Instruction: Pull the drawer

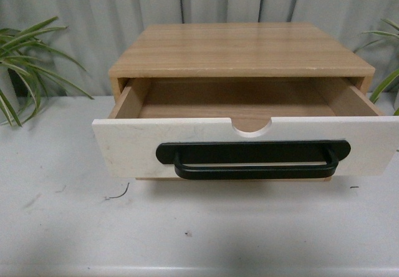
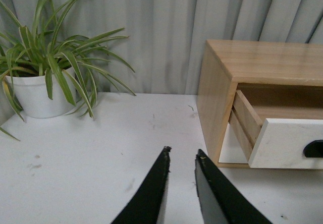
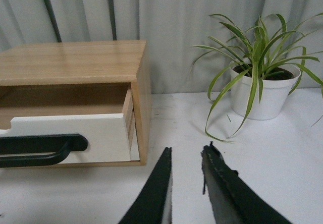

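Note:
The drawer (image 1: 131, 146) has a wide white front with a semicircular notch in its top edge, a long black bar handle (image 1: 252, 160) and light wood sides. It stands pulled well out of the wooden cabinet (image 1: 240, 49), its inside bare. Neither arm shows in the front view. My left gripper (image 2: 182, 153) hangs open over the white table, to the left of the cabinet (image 2: 217, 93) and apart from the drawer (image 2: 285, 143). My right gripper (image 3: 187, 152) is open too, to the right of the cabinet (image 3: 144, 93), holding nothing. The drawer (image 3: 101, 138) and its handle (image 3: 43, 148) show beside it.
A potted spider plant in a white pot (image 2: 35, 95) stands at the table's back left, another (image 3: 262, 95) at the back right. A grey curtain (image 1: 93, 15) hangs behind. A small dark scrap (image 1: 118, 194) lies on the white table (image 1: 199, 227) before the drawer.

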